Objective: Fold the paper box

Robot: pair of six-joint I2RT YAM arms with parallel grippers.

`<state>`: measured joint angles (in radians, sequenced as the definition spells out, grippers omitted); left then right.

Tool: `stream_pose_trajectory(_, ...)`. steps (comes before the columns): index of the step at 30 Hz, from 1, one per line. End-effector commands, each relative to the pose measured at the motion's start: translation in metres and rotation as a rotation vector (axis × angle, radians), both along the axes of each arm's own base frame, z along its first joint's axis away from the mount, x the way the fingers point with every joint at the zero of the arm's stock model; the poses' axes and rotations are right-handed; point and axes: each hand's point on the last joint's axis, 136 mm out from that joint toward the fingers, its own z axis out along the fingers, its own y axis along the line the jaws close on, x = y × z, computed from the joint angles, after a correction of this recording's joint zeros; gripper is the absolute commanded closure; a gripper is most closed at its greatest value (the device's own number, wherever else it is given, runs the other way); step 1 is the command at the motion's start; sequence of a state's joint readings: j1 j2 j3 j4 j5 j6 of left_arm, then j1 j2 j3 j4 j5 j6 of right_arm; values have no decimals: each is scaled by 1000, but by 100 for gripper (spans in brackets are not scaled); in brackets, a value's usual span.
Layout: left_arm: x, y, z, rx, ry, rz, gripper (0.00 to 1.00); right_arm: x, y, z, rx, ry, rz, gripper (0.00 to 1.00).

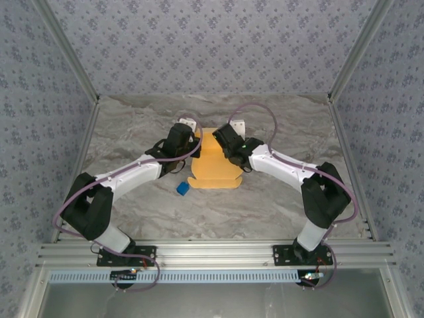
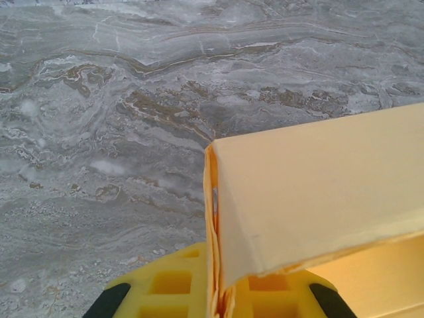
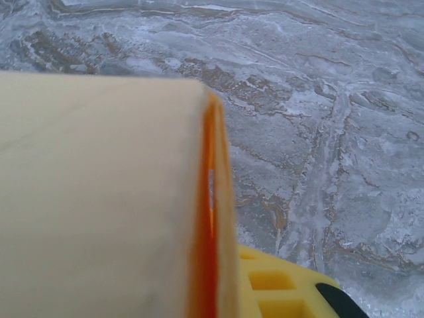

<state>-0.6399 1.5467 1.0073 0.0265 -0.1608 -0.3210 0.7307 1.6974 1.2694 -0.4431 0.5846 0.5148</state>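
Wrist views: paper box (image 1: 213,165) edges crowded sideways, open table (image 1: 278,119) beyond.

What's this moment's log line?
paper box: partly folded, mid-table | left gripper: clamps its left wall | right gripper: at right wall, grip unclear

You've got the paper box (image 1: 213,162) held with its far end raised above the table (image 1: 285,199). Left gripper (image 1: 191,134) sits at the box's far-left edge and right gripper (image 1: 230,134) at its far-right edge, opp. each other w/ the box's far end between them. Small cube (image 1: 183,189) lies on the table near the box's near-left corner, not touching it. Box's near flaps lie flat on the table, toward the arm bases.
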Motion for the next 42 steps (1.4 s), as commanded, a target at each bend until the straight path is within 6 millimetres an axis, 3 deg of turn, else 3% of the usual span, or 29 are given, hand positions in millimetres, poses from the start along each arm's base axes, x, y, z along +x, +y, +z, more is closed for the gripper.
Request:
stream_pose_trajectory(1, 4, 5, 10, -4, -21, 28, 100, -1, -29, 0, -100, 3, -116, 84)
stream_pose_trajectory(7, 4, 4, 9, -5, -19, 27, 100, -1, -26, -3, -104, 16, -107, 84)
stream_pose_trajectory(11, 5, 5, 8, -2, -17, 30, 100, 1, -10, 3, -42, 10, -37, 81)
stream_pose_trajectory(18, 5, 5, 7, 1, -18, 31, 100, -4, 13, 6, 33, 27, 70, 70)
stream_pose_trajectory(26, 6, 5, 7, 4, -19, 29, 100, -12, 22, 4, 68, 40, 125, 54)
stream_pose_trajectory(36, 7, 5, 2, 22, -8, 33, 100, -27, 24, 33, 120, 2, 215, 31)
stream_pose_trajectory(40, 8, 8, 0, 35, -4, 40, 100, -37, 23, 55, 150, -23, 268, 26)
stream_pose_trajectory(42, 7, 9, -1, 40, 0, 43, 100, -45, 15, 51, 146, -2, 277, 25)
